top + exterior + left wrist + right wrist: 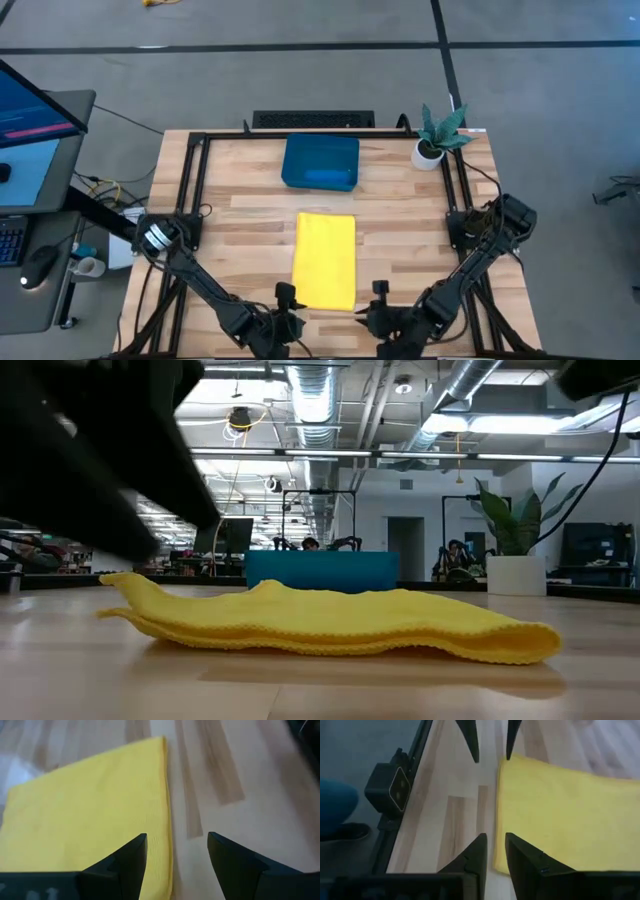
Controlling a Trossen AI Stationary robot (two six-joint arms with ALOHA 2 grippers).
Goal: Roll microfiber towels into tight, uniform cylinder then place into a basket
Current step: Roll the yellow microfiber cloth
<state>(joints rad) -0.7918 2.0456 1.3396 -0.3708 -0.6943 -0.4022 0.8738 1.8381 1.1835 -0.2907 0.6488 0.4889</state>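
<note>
Yellow towel (325, 260) lies folded before teal basket (320, 161) holding blue towel (328, 177).

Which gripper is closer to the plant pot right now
Right. The right gripper sits at the yellow towel's near right corner, on the plant pot's side; the left gripper is at the near left corner, farther away.

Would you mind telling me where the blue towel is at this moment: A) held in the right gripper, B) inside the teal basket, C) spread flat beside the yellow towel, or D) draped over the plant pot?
B: in the high view the blue towel lies inside the basket, while only the yellow towel lies folded on the table in front of both grippers.
</note>
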